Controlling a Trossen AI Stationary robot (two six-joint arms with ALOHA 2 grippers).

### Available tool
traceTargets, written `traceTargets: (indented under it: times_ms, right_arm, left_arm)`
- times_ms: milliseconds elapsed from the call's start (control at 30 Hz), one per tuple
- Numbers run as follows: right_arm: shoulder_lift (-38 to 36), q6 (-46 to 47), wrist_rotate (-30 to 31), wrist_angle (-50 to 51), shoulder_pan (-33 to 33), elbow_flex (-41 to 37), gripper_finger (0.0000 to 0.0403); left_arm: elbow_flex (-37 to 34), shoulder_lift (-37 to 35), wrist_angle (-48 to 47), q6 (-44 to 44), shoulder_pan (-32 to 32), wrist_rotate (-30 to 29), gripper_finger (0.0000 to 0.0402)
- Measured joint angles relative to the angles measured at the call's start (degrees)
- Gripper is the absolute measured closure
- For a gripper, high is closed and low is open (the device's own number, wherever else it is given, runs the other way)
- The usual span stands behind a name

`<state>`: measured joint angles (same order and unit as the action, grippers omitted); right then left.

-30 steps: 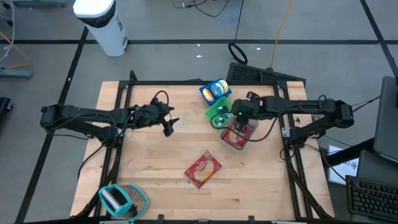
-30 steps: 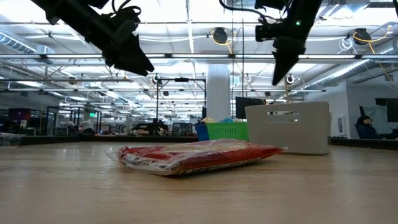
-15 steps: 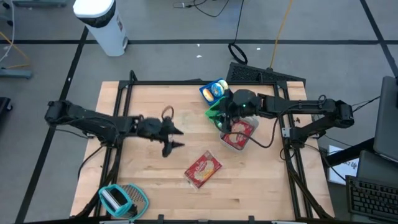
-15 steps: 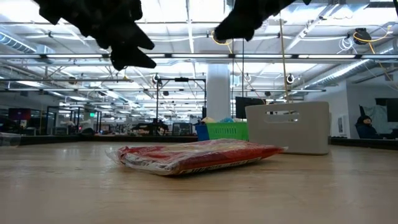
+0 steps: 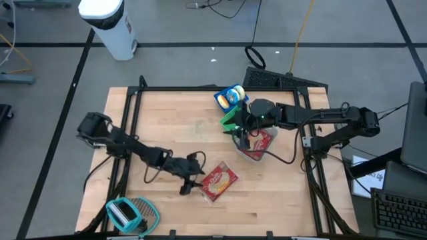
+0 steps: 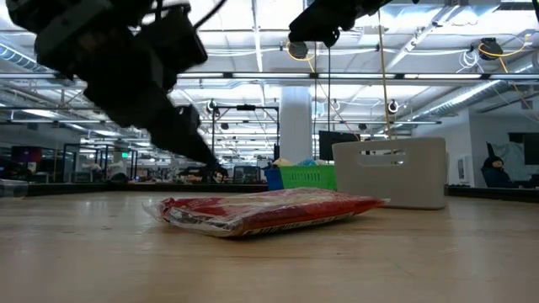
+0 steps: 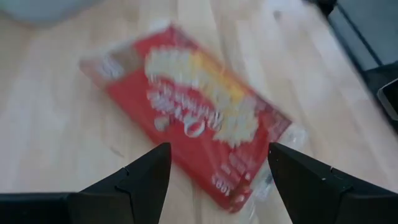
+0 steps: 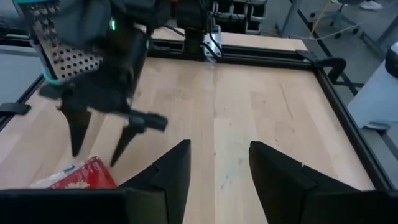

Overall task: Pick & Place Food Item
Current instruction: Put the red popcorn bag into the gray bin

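A red food packet (image 5: 219, 181) lies flat on the wooden table, seen also in the low view (image 6: 261, 210) and the left wrist view (image 7: 199, 118). My left gripper (image 5: 192, 182) hovers open just off the packet's left end, slanting down at it (image 7: 219, 149), with its fingers apart from the packet. My right gripper (image 5: 243, 131) stands open and high over the grey bin (image 5: 248, 155), with nothing between its fingers (image 8: 219, 146). A second red packet (image 5: 260, 141) lies in that bin.
A green basket (image 5: 232, 120) and a blue container (image 5: 230, 97) stand behind the grey bin (image 6: 392, 172). A teal tool (image 5: 130, 213) lies at the near left corner. Black frame rails (image 5: 127, 133) run along the table's sides. Bare wood lies between the arms.
My left gripper has swept from the table's middle left toward the near edge and the right, sinking and tipping downward toward the red packet; it stays open. My right gripper has tipped up from pointing down into the bin to nearly level and has risen a little.
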<state>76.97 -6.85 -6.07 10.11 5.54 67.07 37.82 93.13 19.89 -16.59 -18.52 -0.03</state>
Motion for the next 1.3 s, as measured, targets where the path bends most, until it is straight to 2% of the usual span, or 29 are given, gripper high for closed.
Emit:
traceTargets:
  times_ms: [233, 567, 700, 833, 967, 1033, 1167, 1300]
  right_arm:
    - [0.00, -0.09, -0.02, -1.46, -1.37, 0.00, 0.0259]
    - [0.00, 0.09, 0.00, -2.04, -2.69, 0.00, 0.0268]
    - [0.00, 0.11, 0.02, -1.66, -2.66, 0.00, 0.0269]
    - [0.00, 1.75, 0.61, -0.62, -2.66, 0.00, 0.0270]
    - [0.30, 4.81, 1.58, 1.42, -2.43, 0.00, 0.0272]
    - [0.76, 4.82, 1.56, 2.08, -2.20, 0.00, 0.0272]
    - [0.69, 4.83, 1.81, 3.01, -1.64, -0.02, 0.0273]
    - [-1.01, 6.63, 7.15, 6.81, -1.37, 0.00, 0.0273]
  left_arm:
    - [1.20, 7.82, 0.43, -2.05, -1.16, -4.58, 0.0131]
    - [2.26, 11.17, -0.72, -7.59, -1.17, -3.78, 0.0136]
    - [2.30, 11.18, -1.97, -7.56, -1.05, -3.20, 0.0192]
    - [2.30, 11.23, -2.61, -5.88, -0.33, -2.46, 0.0289]
    - [2.30, 9.97, -3.93, -0.15, 1.08, -2.07, 0.0383]
    - [2.14, 8.53, -5.55, 2.93, 1.79, -3.43, 0.0389]
    - [1.87, 2.02, -13.13, 10.89, 2.89, -10.34, 0.0395]
    - [1.93, -7.94, -22.73, 15.51, 3.42, -20.48, 0.0397]
